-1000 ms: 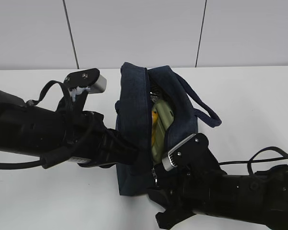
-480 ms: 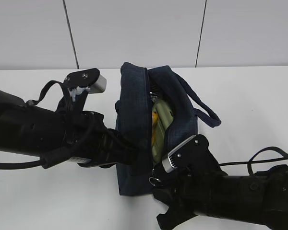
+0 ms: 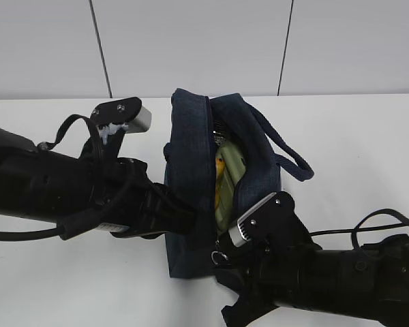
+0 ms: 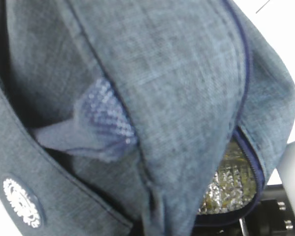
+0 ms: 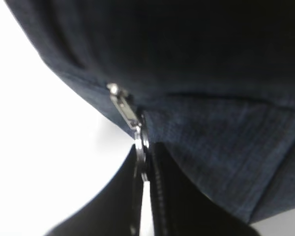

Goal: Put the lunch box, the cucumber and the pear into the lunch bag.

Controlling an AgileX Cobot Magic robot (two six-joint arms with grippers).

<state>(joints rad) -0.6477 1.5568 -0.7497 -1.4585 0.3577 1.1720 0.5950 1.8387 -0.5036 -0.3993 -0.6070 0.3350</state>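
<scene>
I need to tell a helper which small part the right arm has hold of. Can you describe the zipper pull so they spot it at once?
Find the navy lunch bag in the middle of the white table. At its near end, by the right gripper, hangs the metal ring pull: the only shiny silver piece against dark fabric.

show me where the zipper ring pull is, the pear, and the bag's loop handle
zipper ring pull (image 5: 142, 142): right wrist view, on the metal ring pinched between the gripper's fingers.
pear (image 3: 220, 169): exterior view, on its yellow skin inside the bag's opening.
loop handle (image 3: 294, 163): exterior view, on the strap's right bend.
</scene>
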